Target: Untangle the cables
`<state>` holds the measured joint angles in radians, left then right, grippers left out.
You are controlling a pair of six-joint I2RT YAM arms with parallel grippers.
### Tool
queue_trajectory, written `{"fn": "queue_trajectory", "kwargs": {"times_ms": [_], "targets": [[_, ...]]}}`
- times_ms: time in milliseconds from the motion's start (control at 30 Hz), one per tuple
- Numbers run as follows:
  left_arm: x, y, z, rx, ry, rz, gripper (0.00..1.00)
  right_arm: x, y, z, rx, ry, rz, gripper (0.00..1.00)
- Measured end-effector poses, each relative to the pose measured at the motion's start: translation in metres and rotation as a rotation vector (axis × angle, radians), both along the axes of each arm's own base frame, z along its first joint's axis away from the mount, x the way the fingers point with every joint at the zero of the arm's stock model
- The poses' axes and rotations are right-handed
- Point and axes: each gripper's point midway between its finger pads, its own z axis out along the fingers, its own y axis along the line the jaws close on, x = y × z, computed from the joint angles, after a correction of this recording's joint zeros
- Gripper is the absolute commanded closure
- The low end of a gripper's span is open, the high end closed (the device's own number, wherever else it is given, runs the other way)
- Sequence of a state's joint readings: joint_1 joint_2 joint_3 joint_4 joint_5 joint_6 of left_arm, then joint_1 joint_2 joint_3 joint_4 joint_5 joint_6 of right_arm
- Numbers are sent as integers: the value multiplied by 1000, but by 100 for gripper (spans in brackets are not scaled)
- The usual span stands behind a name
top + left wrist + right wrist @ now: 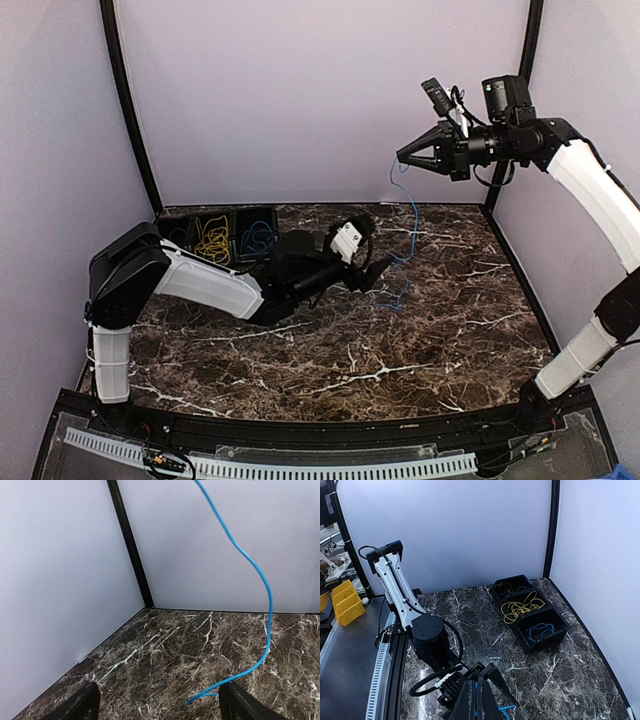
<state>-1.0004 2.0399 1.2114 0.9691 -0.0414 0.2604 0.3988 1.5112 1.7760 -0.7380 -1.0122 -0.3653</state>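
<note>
Your right pincer [403, 158] is raised high over the back right of the bench [330, 350], its jaws clenched on the top of a blue cable [412, 215]. In its own wrist view the fingers [470, 702] are pressed together, with a sliver of blue showing at them. From that grip the cable hangs down in a loose wavy line and its lower end dangles above the marbled bench top.

Your left pincer [378, 272] sits low over the bench at the foot of that hanging cable, at the end of an arm stretched across from the left. It is released, the jaws standing wide. In its wrist view the blue cable [260, 570] comes down from the top and bends in the air between the two fingers [240, 702], doubling back behind the right one. It passes just beside the finger on the right of that view; you cannot tell whether it touches.

Further out, at the back left, a black tray [540, 645] with three compartments in a row holds yellow cables [520, 606] in the middle one. A small bundle of blue loops [539, 630] is in one end compartment and dark cords [509, 586] in the other.
</note>
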Motion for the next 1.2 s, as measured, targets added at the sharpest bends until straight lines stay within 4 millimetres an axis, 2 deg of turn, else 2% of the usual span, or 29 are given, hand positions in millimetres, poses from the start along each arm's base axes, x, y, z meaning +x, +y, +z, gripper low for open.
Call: {"fn": "queue_trajectory", "kwargs": {"times_ms": [167, 233, 433, 600, 767, 900, 933, 1000, 1100, 1200], "targets": [[-20, -18, 7, 1, -25, -147, 42, -1, 1, 0, -1, 1, 3, 100], [-26, -25, 10, 2, -34, -196, 54, -1, 1, 0, -1, 2, 3, 100], [-37, -35, 14, 12, -45, -273, 99, -1, 2, -1, -3, 3, 5, 100], [-37, -34, 8, 27, -36, -270, 100, 1, 1, -2, -9, 1, -8, 100], [-36, -27, -12, 54, -11, -246, 100, 8, -7, -2, -19, 8, -45, 100], [-35, -25, -13, 50, -1, -234, 100, 12, -10, -4, -26, 10, -64, 100], [-33, -23, -13, 46, 2, -224, 100, 12, -10, -4, -27, 9, -65, 93], [-31, -20, -14, 36, 11, -203, 100, 12, -11, -6, -32, 0, -64, 86], [-19, -7, -19, 35, 58, -153, 100, 11, -12, -19, -46, 3, -64, 85], [2, 11, -14, 29, 119, -96, 100, 7, -20, -51, -88, 47, -83, 84]]}}
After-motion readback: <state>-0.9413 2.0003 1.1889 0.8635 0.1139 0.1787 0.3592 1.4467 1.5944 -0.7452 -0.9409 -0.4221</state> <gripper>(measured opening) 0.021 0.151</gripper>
